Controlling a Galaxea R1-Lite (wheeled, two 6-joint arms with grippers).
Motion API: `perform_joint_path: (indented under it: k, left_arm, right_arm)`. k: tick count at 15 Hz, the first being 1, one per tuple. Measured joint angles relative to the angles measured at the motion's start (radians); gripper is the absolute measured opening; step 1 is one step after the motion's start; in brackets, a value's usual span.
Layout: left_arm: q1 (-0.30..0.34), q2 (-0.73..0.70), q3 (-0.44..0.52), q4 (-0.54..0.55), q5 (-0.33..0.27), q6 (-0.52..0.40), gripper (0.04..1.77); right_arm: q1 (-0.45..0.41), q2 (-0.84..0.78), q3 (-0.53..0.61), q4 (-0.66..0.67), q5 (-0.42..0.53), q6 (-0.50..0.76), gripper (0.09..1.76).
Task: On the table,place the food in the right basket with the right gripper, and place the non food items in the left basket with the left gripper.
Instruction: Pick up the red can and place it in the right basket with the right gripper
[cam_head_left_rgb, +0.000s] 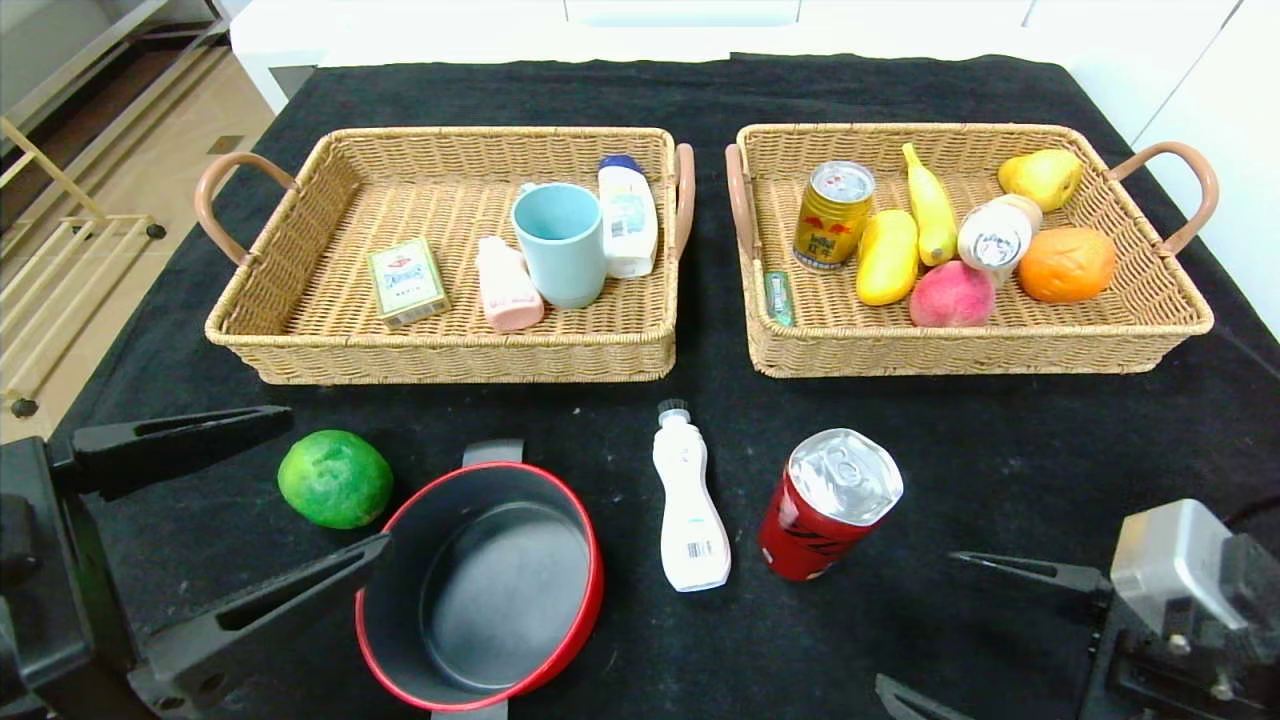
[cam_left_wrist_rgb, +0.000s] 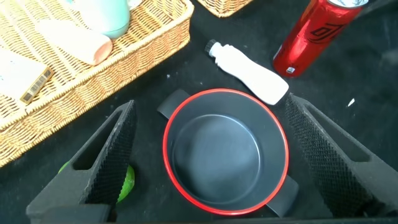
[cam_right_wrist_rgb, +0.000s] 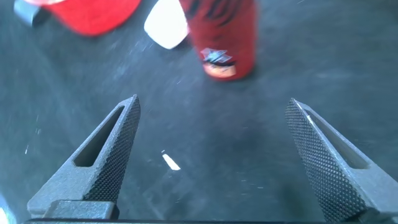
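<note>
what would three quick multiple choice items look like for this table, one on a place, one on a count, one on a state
1. Where does the lime lie?
A. in the left basket
B. on the cloth left of the pot
C. inside the pot

2. How many things lie in the left basket?
A. two
B. four
C. six

3. How does the red can stand?
A. upright on the cloth
B. on its side
C. held in a gripper

Answers:
1 B, it sits on the black cloth beside the red pot.
2 B: box, pink bottle, cup, white bottle.
3 A, its top faces up, nothing touching it.
</note>
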Motion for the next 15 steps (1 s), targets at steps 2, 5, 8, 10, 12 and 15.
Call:
perform_joint_path:
  k: [2, 5, 8, 10, 12, 15]
  left_arm:
    - [0.0, 0.0, 0.0, 0.0, 0.0, 0.001, 1.72]
    - [0.0, -0.001, 0.0, 0.0, 0.0, 0.001, 1.72]
    - [0.0, -0.004, -0.002, 0.0, 0.004, 0.001, 1.72]
    - [0.0, -0.005, -0.003, 0.0, 0.006, 0.001, 1.72]
    - [0.0, -0.007, -0.004, 0.0, 0.006, 0.002, 1.72]
    - [0.0, -0.009, -0.004, 0.0, 0.006, 0.001, 1.72]
  right_arm:
    - [0.023, 0.051, -0.004, -0.082, -0.018, -0.007, 1.7]
    - [0.043, 0.126, -0.006, -0.17, -0.047, -0.014, 1.7]
    - [0.059, 0.169, -0.03, -0.177, -0.079, -0.023, 1.7]
    - [0.062, 0.194, -0.05, -0.21, -0.108, -0.035, 1.71]
    - [0.063, 0.219, -0.066, -0.25, -0.121, -0.036, 1.71]
    - [0.063, 0.248, -0.088, -0.283, -0.128, -0.036, 1.71]
